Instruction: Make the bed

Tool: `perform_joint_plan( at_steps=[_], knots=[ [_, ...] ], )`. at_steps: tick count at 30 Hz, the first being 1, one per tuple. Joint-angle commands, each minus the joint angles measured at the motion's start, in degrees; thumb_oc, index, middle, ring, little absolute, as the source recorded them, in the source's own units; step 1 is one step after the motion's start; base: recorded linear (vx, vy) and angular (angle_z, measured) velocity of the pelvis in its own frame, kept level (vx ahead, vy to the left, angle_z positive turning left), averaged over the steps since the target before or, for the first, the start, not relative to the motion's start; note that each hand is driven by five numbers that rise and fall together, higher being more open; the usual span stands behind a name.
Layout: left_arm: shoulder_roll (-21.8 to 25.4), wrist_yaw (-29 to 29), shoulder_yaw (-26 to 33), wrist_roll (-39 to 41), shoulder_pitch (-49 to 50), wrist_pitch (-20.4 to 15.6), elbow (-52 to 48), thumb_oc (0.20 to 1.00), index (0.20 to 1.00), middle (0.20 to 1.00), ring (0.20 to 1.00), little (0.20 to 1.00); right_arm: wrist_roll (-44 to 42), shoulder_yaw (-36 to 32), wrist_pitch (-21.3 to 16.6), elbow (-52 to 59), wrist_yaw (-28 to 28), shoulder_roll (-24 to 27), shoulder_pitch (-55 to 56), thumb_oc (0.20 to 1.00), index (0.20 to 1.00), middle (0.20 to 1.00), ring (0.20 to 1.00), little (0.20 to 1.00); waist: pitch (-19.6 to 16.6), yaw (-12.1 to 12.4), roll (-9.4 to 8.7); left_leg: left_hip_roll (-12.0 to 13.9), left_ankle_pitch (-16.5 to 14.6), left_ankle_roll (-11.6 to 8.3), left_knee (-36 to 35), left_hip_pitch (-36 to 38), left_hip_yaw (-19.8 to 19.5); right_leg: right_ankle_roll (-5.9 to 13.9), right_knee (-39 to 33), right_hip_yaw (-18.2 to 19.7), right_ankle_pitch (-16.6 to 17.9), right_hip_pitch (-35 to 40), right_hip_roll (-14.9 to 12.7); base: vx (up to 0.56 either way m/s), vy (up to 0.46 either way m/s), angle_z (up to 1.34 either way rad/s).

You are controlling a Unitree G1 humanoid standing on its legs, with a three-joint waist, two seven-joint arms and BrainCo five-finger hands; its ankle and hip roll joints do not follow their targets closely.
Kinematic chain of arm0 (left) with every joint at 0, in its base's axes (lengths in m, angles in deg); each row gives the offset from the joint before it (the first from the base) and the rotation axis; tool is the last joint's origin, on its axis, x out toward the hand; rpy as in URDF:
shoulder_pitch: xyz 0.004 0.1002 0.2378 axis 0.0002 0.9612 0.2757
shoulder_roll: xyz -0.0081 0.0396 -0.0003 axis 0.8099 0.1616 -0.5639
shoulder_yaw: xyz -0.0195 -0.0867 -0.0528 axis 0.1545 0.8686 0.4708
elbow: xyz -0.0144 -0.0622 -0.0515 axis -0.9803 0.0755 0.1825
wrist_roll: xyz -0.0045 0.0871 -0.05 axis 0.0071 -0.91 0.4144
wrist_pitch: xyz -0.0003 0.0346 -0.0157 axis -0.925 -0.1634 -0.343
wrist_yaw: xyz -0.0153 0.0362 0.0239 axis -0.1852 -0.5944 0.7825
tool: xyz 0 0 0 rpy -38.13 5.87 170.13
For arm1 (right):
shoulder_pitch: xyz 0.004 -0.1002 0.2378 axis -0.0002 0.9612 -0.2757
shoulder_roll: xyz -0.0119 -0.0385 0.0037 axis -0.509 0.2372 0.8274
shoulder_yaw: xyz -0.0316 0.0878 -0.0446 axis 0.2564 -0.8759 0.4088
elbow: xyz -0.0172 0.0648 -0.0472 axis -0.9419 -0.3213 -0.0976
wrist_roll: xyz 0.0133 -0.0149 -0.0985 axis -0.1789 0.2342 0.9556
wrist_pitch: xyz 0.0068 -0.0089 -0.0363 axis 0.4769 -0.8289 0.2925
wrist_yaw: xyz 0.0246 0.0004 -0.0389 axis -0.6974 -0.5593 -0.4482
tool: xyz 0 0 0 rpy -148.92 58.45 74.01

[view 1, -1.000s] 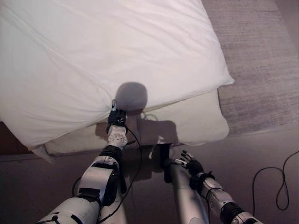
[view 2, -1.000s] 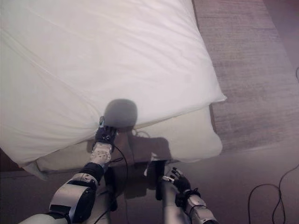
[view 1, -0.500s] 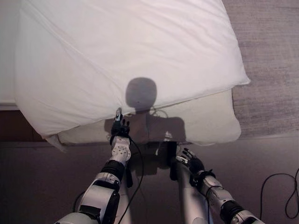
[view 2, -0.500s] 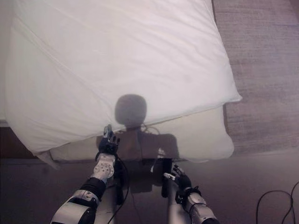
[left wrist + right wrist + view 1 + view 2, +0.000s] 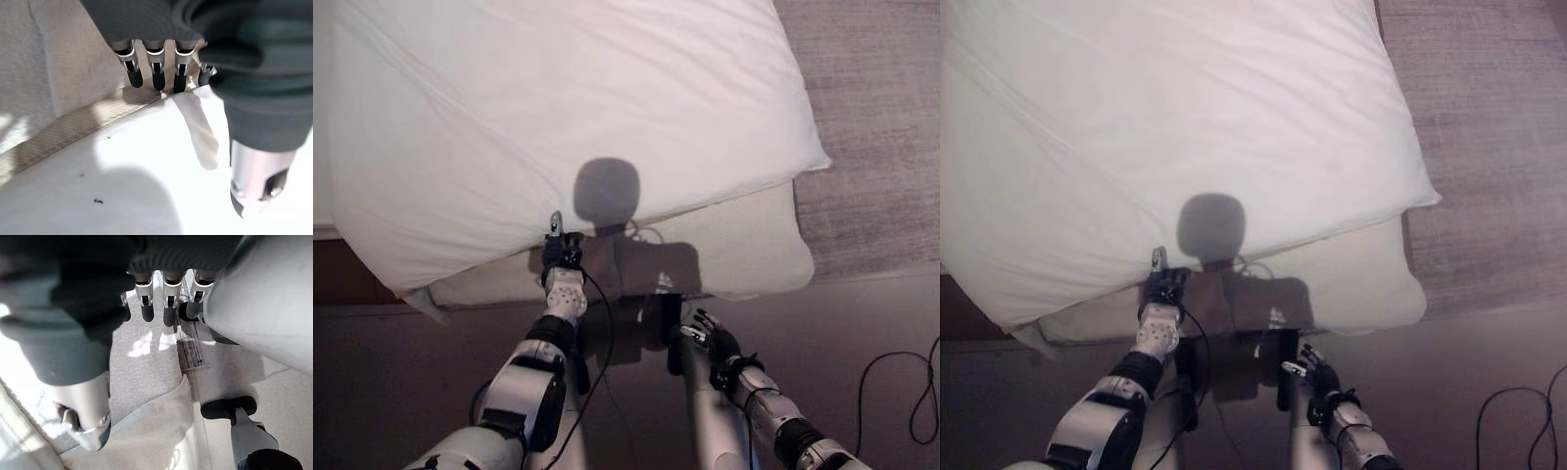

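A white duvet (image 5: 558,98) lies over the bed, its near edge slanting and hanging past the cream mattress (image 5: 734,250) at the left. My left hand (image 5: 561,259) reaches to that near edge. In the left wrist view its fingers (image 5: 154,73) are fairly straight, with their dark tips touching the seam where the duvet (image 5: 122,186) meets the cream mattress cover (image 5: 73,58); the thumb stands apart, holding nothing. My right hand (image 5: 717,345) hangs low over the floor in front of the bed, fingers spread and open.
A grey rug (image 5: 871,117) lies to the right of the bed. Dark floor (image 5: 862,313) runs along the near side. A strip of brown bed frame (image 5: 342,284) shows under the duvet's left corner.
The view has shifted a little. My left hand has moved slightly forward, up against the duvet's near edge. My right hand stays low and open.
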Motion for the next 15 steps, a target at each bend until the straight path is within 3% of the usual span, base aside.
perform_joint_plan(
  at_steps=[1, 11, 12, 13, 15],
  knots=[
    [2.8, -1.0, 2.1, -0.9, -6.0, -1.3, 3.1, 1.0, 1.0, 1.0, 1.0, 1.0, -0.5, 2.6, -1.2, 3.4, 1.0, 2.4, 0.9, 1.0, 1.0, 1.0, 1.0, 1.0, -2.7, -1.1, 0.05, -0.8, -3.6, 1.86, 4.0, -3.7, 2.3, 0.64, -3.6, -0.9, 3.3, -1.3, 1.6, 0.01, 0.001, -0.04],
    [7.6, -3.0, 3.6, -1.3, -11.6, -1.3, 5.4, 1.0, 1.0, 1.0, 1.0, 1.0, 0.5, 3.3, -1.0, 3.1, 1.2, 2.6, 2.5, 1.0, 1.0, 1.0, 1.0, 1.0, -4.8, -2.6, -0.4, -0.4, -3.8, 1.51, 5.1, -6.0, 2.2, 0.55, -2.8, -0.5, 3.4, -3.6, 1.9, 0.01, -0.005, -0.06],
    [7.9, -3.2, 3.5, -1.5, -11.6, -1.8, 4.9, 0.667, 0.667, 0.667, 0.667, 0.667, 0.7, 3.2, -1.0, 3.2, 1.2, 2.7, 2.8, 1.0, 1.0, 1.0, 1.0, 1.0, -5.0, -2.6, -0.37, -0.4, -3.7, 1.47, 5.2, -6.2, 2.1, 0.57, -2.6, -0.4, 3.4, -3.8, 1.9, 0.0, 0.0, 0.0],
    [7.9, -3.7, 3.4, -1.4, -11.5, -2.1, 4.2, 0.2, 0.2, 0.2, 0.2, 0.2, 0.6, 3.2, -0.9, 2.9, 1.2, 2.4, 3.2, 1.0, 1.0, 1.0, 1.0, 1.0, -5.3, -2.6, -0.29, -0.4, -3.8, 1.49, 5.3, -6.3, 2.0, 0.51, -2.5, -0.4, 3.4, -4.0, 2.0, 0.0, 0.0, 0.0],
    [7.4, -5.0, 3.1, -1.3, -10.7, -2.8, 2.3, 0.2, 0.2, 0.2, 0.2, 0.2, 0.4, 3.0, -1.1, 3.1, 1.1, 2.2, 3.8, 1.0, 1.0, 1.0, 1.0, 1.0, -5.7, -2.5, -0.24, -0.4, -3.8, 1.45, 5.2, -6.5, 2.0, 0.45, -2.5, -0.3, 3.4, -4.1, 2.0, 0.01, -0.008, 0.05]
  ],
)
